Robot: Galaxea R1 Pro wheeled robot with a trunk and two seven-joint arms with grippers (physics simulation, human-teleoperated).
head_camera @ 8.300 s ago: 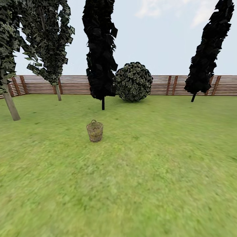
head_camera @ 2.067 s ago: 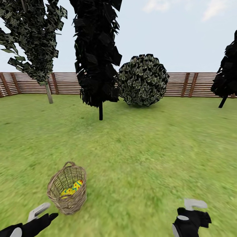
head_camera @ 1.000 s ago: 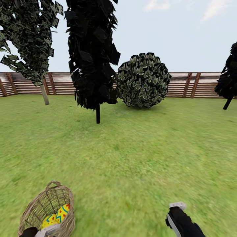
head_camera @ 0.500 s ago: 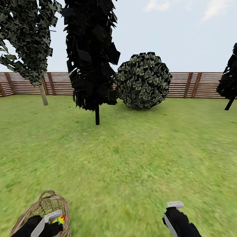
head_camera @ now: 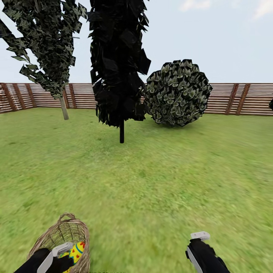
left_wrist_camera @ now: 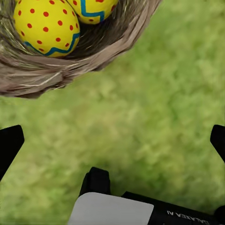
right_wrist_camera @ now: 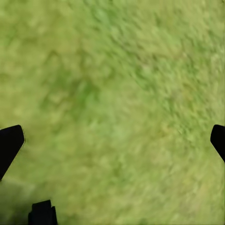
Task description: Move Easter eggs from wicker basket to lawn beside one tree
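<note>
Left gripper (left_wrist_camera: pixel 112 140) hovers beside the wicker basket (head_camera: pixel 64 237), fingers spread wide; probably two Easter eggs (left_wrist_camera: pixel 47 26) visible. Right gripper (right_wrist_camera: pixel 112 140) gaping too, above lawn (head_camera: pixel 159 182).

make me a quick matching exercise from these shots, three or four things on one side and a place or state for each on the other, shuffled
Things:
1. wicker basket
2. round bush
3. right gripper
4. black-trunked tree

Places or states:
a. open over bare grass
b. against the fence, right of the dark tree
c. at the left arm, holding yellow eggs
d. mid-lawn, between the pale-trunked tree and the bush

Pairs: 1-c, 2-b, 3-a, 4-d
</note>
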